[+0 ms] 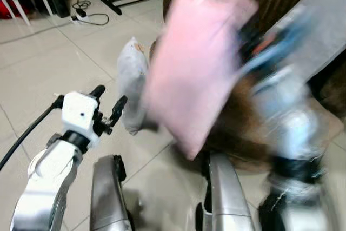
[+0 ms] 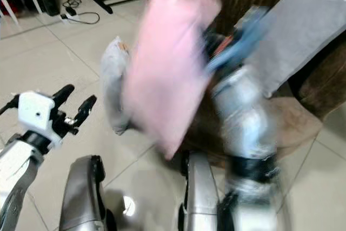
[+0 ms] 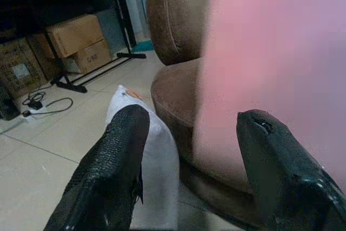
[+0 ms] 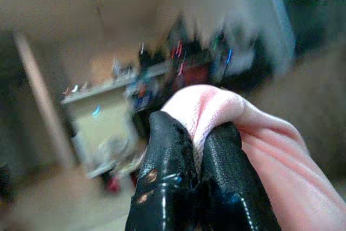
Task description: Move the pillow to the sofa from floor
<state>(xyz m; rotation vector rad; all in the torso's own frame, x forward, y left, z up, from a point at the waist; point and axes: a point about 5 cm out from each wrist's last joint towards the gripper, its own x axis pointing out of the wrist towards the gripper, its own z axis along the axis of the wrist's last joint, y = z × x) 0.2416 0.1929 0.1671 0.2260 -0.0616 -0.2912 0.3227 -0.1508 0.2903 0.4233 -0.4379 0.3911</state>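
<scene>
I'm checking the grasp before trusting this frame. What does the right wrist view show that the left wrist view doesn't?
Right wrist view: the right gripper pinched shut on a fold of the pink pillow. Left wrist view: the left gripper open, a white pillow on the floor against the brown sofa, cardboard boxes. Both show the pink pillow.

1. Open tiled floor (image 1: 65, 63) fills the left of the frame, offering free passage.
2. A white pillow (image 1: 131, 82) leans against the brown sofa (image 3: 173, 20) at centre.
3. The pink pillow (image 1: 197, 63) blocks the centre-right.
</scene>
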